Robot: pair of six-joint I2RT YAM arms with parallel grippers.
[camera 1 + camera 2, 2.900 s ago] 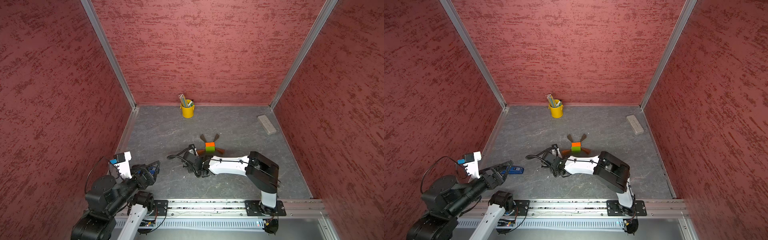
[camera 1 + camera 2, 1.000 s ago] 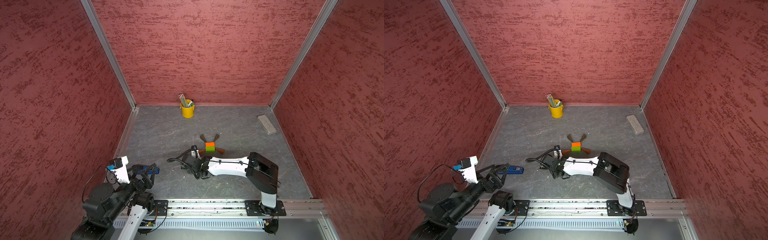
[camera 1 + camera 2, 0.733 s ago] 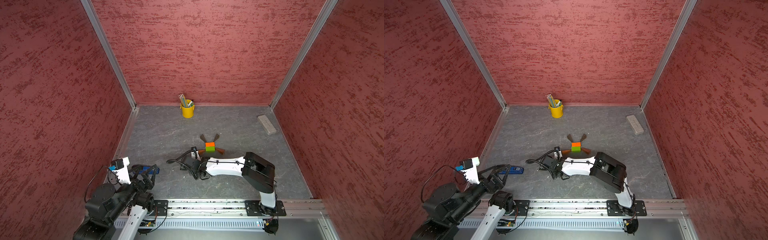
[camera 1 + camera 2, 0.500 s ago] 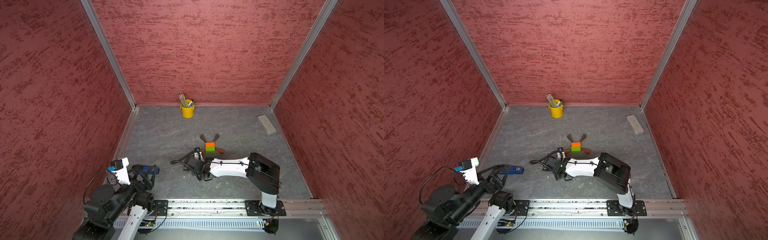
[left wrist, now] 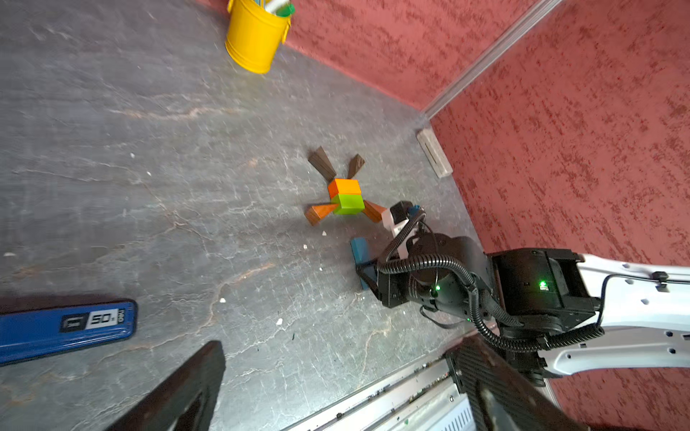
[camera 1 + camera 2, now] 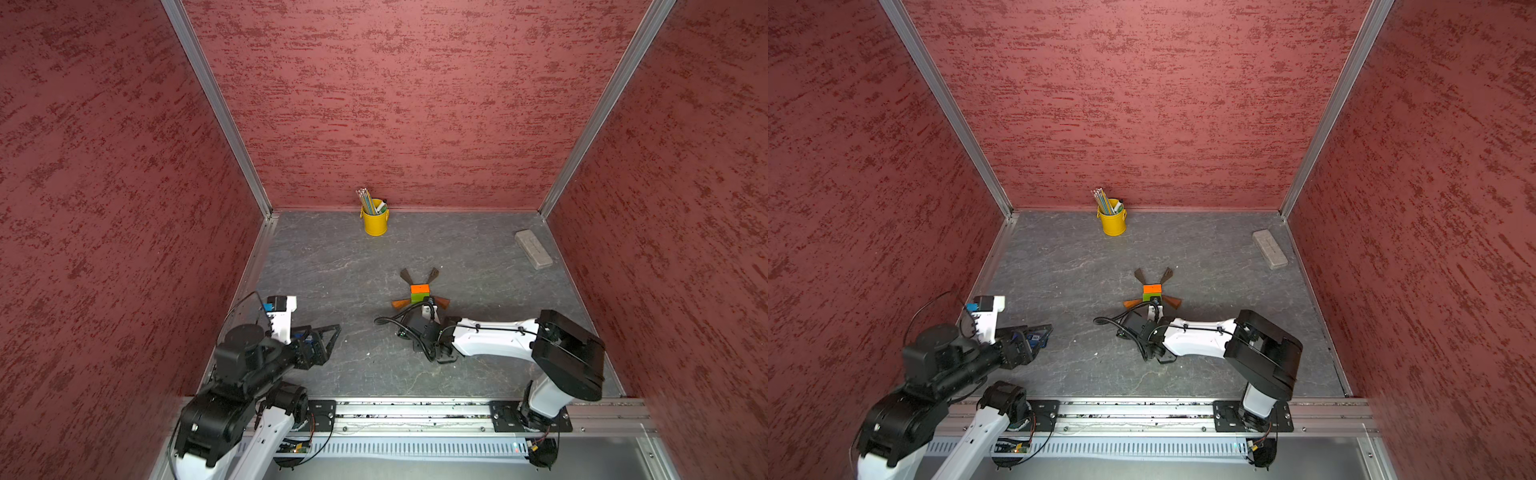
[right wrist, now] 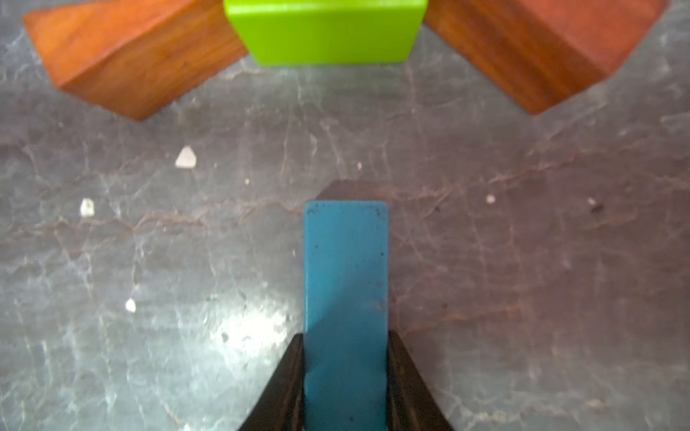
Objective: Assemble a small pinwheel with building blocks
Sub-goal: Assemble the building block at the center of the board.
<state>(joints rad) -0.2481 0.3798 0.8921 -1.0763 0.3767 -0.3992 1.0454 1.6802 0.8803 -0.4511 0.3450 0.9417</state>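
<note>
Right arm lies low across the grey slate-patterned tabletop (image 6: 332, 266). Its gripper (image 7: 345, 343) is closed narrow on the near end of the long blue rectangular bar (image 7: 345, 268), one jaw pressed to each long side. The grip sits at the tail of the bar, I judge so the free end can go up to the hub without the jaws fouling the blades.

The rest of the pinwheel is laid flat:
- The small orange block (image 5: 345, 186) and the lime-green block (image 5: 349, 204) are butted together as the centre.
- Two dark brown wedges (image 5: 322, 163) fan out from the orange side.
- Two reddish-brown wedges (image 7: 130, 56) flank the green one.

In the right wrist view the bar points at the green block's (image 7: 325, 30) near face, roughly on its midline and between the two reddish blades. A strip of bare tabletop separates them, so they are near but not touching. There is a shadow past the bar's tip. I cannot tell whether the bar rests on the surface or rides just clear of it.

My read is that the stem is the last piece, and it needs a straight push forward until it meets the green face. The risk is nudging the loose hub out of square.

The left gripper (image 5: 339, 358) is spread wide and holds nothing. It is moving well apart from the build, over the blue stapler (image 5: 67, 328).

The yellow pencil bucket (image 6: 375, 222) and the grey eraser-like block (image 6: 533, 248) sit far back, out of play.
</note>
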